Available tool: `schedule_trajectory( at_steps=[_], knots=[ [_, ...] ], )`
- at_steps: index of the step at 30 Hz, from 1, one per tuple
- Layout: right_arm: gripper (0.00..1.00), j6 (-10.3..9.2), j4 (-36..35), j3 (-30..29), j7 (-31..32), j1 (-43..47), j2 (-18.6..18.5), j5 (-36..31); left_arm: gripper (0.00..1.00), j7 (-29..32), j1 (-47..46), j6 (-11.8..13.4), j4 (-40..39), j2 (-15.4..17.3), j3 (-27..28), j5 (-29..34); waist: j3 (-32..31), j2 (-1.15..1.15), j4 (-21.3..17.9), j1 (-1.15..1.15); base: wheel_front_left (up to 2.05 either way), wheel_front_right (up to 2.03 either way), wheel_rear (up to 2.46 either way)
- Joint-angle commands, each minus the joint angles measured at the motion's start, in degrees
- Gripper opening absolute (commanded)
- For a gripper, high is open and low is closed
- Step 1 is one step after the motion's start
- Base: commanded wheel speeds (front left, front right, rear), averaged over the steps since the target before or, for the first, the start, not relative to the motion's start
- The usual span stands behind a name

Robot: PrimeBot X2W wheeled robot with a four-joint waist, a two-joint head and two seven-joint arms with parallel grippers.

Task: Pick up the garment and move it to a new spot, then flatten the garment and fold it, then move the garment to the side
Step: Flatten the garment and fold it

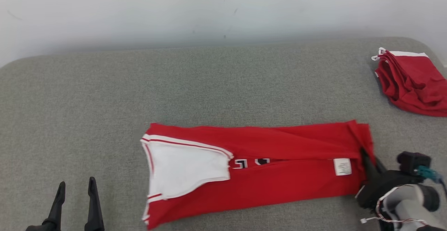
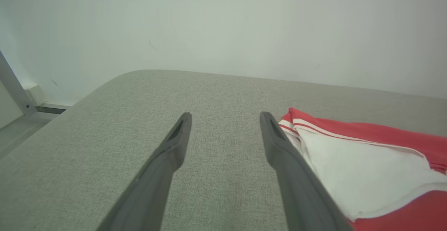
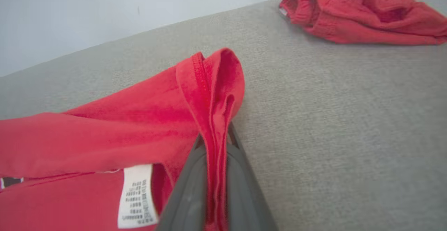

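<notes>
The garment (image 1: 265,168) is a red jersey with white trim, folded into a long strip across the grey cushioned surface (image 1: 223,84); a white panel shows at its left end and a white label (image 1: 342,166) near its right end. My right gripper (image 1: 365,156) is shut on the garment's right hem, and in the right wrist view the red fabric (image 3: 213,119) is pinched between the two fingers (image 3: 185,196). My left gripper (image 1: 77,187) stands open at the lower left, apart from the garment. In the left wrist view its fingers (image 2: 167,154) frame bare cushion, with the garment's white panel (image 2: 366,171) just to the right.
A second red garment (image 1: 412,82) lies bunched at the far right corner of the surface, also seen as the crumpled red pile (image 3: 359,11) in the right wrist view. A pale wall (image 1: 223,11) runs behind the surface. Bare cushion stretches left and behind the strip.
</notes>
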Motion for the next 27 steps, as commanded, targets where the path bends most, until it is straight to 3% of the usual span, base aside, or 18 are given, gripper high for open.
schedule_trajectory(
  at_steps=[1, 7, 12, 27],
  knots=[
    [0.0, -0.17, 0.3, -0.7, -0.4, -0.2, -1.3, 0.4, 1.0, -0.2, 0.6, -0.3, -0.3, -0.2, 0.2, 0.8, -0.1, 0.0, -0.2, 0.0, 0.0, 0.0, 0.0],
    [0.0, -0.17, -0.2, -3.1, -1.0, -0.1, -5.4, 0.9, 1.0, -0.2, 1.0, -0.4, -1.1, -0.4, 0.8, 1.3, -0.5, 0.0, -0.8, 0.0, 0.0, 0.0, 0.0],
    [0.0, -0.17, -2.2, -4.0, -1.1, 0.1, -5.8, 0.8, 1.0, -0.2, 1.4, -0.3, -1.4, -0.6, 1.4, 1.6, -0.7, 0.0, -1.2, 0.0, 0.0, 0.0, 0.0],
    [0.0, -0.17, -24.8, 1.0, 9.2, 3.0, 5.1, 3.1, 1.0, -0.2, 1.4, -0.3, -1.3, -1.4, 1.2, 2.3, -1.6, 0.0, -1.3, 0.0, 0.0, 0.0, 0.0]
  ],
)
